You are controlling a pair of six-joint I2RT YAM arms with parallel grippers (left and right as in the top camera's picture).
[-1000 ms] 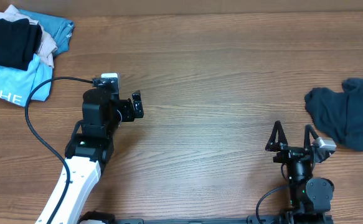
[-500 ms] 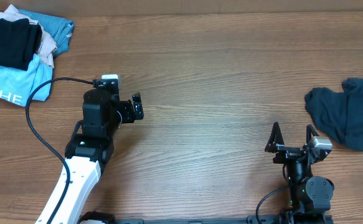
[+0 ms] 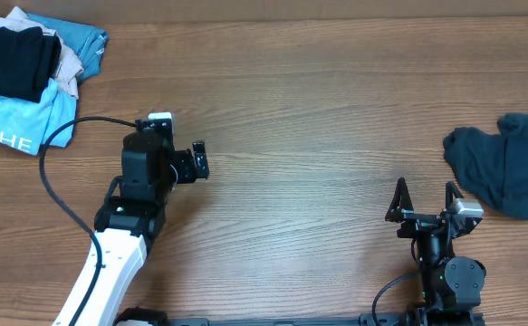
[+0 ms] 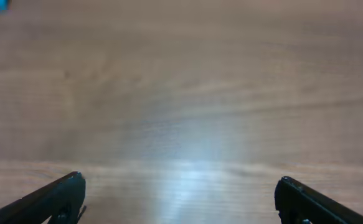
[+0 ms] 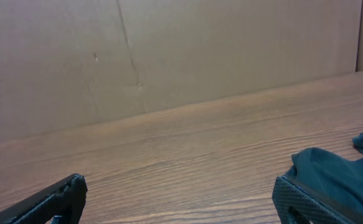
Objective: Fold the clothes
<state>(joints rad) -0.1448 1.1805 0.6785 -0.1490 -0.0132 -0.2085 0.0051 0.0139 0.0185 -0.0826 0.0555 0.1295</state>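
A dark slate-blue shirt (image 3: 504, 165) lies crumpled at the table's right edge; the right wrist view has it (image 5: 340, 171) just behind the right finger. Folded clothes are stacked at the far left corner: a black shirt (image 3: 10, 59), a light-blue one with white letters (image 3: 19, 118), a beige one (image 3: 69, 65) and a teal one (image 3: 78, 38). My left gripper (image 3: 199, 158) hovers open over bare wood, left of centre, and holds nothing (image 4: 180, 180). My right gripper (image 3: 424, 186) stands open and empty near the front edge (image 5: 181, 180), just left of the slate-blue shirt.
A black cable (image 3: 51, 149) loops from the left arm across the table toward the clothes stack. A brown wall (image 5: 169, 56) rises behind the table's far edge. Bare wood (image 3: 318, 118) stretches between the two arms.
The left gripper has drifted slightly toward the front of the table. The right gripper turned a little and settled. No garment has moved.
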